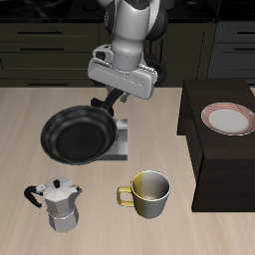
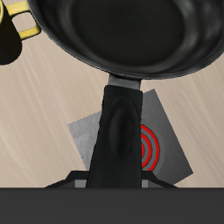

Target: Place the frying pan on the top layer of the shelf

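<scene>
The frying pan is round and black, held off the table and tilted, with its long handle rising into my gripper. My gripper is shut on that handle. In the wrist view the frying pan and its handle hang above the burner plate. The shelf is a dark boxy unit beside the pan, reaching toward the table's front edge. Its flat top carries a plate.
A grey burner plate with a red coil lies under the pan's handle. A yellow mug and a silver moka pot stand near the front edge. A pink-rimmed white plate takes up part of the shelf top.
</scene>
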